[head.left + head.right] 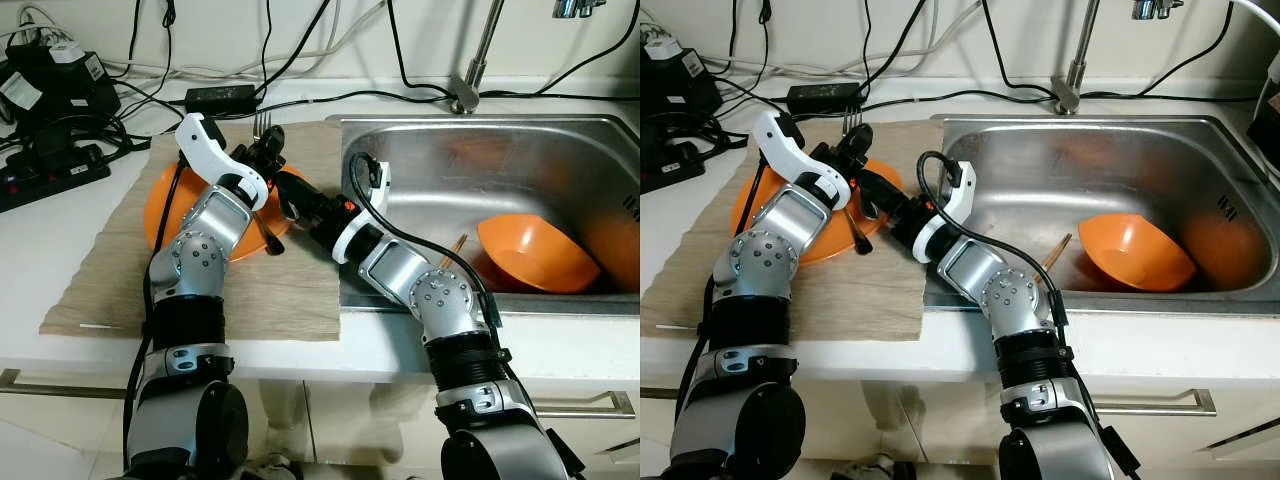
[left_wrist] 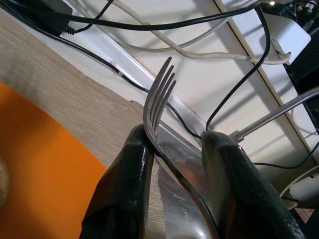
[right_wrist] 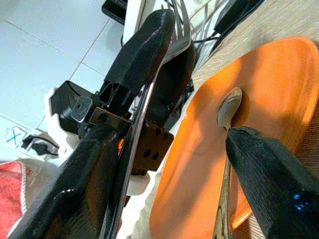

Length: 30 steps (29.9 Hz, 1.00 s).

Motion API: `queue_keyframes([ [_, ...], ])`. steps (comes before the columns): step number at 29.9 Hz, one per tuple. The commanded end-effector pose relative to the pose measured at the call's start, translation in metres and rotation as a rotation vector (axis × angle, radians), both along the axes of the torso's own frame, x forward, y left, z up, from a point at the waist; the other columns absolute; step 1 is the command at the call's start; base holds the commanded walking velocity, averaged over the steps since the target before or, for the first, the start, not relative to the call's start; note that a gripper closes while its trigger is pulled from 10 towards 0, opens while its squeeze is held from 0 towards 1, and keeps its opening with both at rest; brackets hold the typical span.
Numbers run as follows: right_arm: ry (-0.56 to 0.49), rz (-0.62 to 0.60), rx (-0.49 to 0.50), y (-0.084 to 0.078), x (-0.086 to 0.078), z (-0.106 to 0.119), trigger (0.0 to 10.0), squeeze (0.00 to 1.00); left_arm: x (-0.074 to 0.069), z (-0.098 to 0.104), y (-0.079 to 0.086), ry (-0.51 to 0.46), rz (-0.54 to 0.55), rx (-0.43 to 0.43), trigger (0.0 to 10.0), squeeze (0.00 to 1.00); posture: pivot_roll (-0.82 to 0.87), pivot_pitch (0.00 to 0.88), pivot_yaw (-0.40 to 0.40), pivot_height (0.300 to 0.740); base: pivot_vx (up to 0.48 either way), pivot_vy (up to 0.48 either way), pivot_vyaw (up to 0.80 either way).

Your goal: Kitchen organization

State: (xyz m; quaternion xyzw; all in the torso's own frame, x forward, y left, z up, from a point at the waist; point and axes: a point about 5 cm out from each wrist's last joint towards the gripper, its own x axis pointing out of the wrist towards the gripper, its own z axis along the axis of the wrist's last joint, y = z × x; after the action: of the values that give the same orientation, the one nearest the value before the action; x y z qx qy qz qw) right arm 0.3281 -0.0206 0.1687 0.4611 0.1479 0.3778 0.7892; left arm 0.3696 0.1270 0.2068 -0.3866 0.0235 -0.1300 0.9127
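Note:
A metal fork (image 1: 262,124) stands tines up in my left gripper (image 1: 268,150), which is open around it above the back edge of an orange plate (image 1: 160,205). In the left wrist view the fork (image 2: 160,92) leans against one black finger. My right gripper (image 1: 290,200) reaches across from the sink side and stands open just below the left one, with the fork's handle running along one of its fingers (image 3: 84,184). A spoon (image 3: 228,107) lies on the plate (image 3: 269,89).
The plate rests on a beige mat (image 1: 270,290) left of the steel sink (image 1: 480,122). An orange bowl (image 1: 535,255) and a chopstick (image 1: 455,250) lie in the sink. A faucet (image 1: 478,60), cables, an adapter (image 1: 220,97) and a power strip (image 1: 50,180) line the back.

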Motion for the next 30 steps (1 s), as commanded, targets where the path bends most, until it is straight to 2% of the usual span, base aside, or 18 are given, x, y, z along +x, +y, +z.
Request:
queue_keyframes([
  [1, -0.003, 0.082, 0.019, 0.042, -0.007, 0.016, 10.0, 1.00, -0.001, 0.009, -0.011, -0.044, -0.045, 0.020, 0.0, 0.00, -0.01, 0.010, 0.071, 0.740, 0.000, 0.000, 0.00],
  [10, -0.010, 0.063, 0.007, 0.038, -0.005, 0.015, 10.0, 1.00, 0.000, 0.009, -0.016, -0.049, -0.059, 0.023, 0.0, 0.00, -0.02, 0.014, 0.074, 0.740, 0.000, 0.000, 0.00],
  [11, -0.015, 0.063, -0.044, 0.039, -0.005, 0.012, 10.0, 1.00, 0.000, 0.010, -0.017, -0.053, -0.063, 0.027, 0.0, 0.00, -0.02, 0.015, 0.076, 0.740, 0.000, 0.000, 0.00],
  [14, -0.024, 0.061, -0.076, 0.039, -0.005, 0.010, 10.0, 0.98, 0.000, 0.011, -0.017, -0.057, -0.067, 0.031, 0.0, 0.00, -0.02, 0.015, 0.076, 0.740, 0.000, 0.000, 0.00],
  [15, -0.026, 0.050, -0.087, 0.039, -0.005, 0.009, 0.0, 0.00, 0.000, 0.011, -0.018, -0.058, -0.067, 0.033, 0.0, 0.00, -0.02, 0.016, 0.077, 0.740, 0.000, 0.000, 0.00],
  [19, -0.014, 0.047, -0.063, 0.041, -0.005, 0.008, 0.0, 0.00, -0.001, 0.014, -0.019, -0.065, -0.077, 0.011, 0.0, 0.00, -0.02, 0.019, 0.076, 0.740, 0.000, 0.000, 0.00],
  [21, 0.008, 0.055, 0.006, 0.043, -0.004, 0.013, 0.0, 0.00, -0.003, 0.021, -0.024, -0.083, -0.100, -0.031, 0.0, 0.00, -0.01, 0.019, 0.075, 0.740, 0.000, 0.000, 0.00],
  [26, -0.001, 0.052, 0.023, 0.043, -0.002, 0.017, 0.0, 0.00, -0.005, 0.026, -0.028, -0.091, -0.112, -0.048, 0.0, 0.00, -0.01, 0.019, 0.073, 0.740, 0.000, 0.000, 0.00],
  [30, 0.008, 0.051, 0.055, 0.043, -0.001, 0.020, 0.0, 0.00, -0.006, 0.031, -0.031, -0.095, -0.124, -0.102, 0.0, 0.00, -0.01, 0.020, 0.071, 0.740, 0.000, 0.000, 0.00],
])
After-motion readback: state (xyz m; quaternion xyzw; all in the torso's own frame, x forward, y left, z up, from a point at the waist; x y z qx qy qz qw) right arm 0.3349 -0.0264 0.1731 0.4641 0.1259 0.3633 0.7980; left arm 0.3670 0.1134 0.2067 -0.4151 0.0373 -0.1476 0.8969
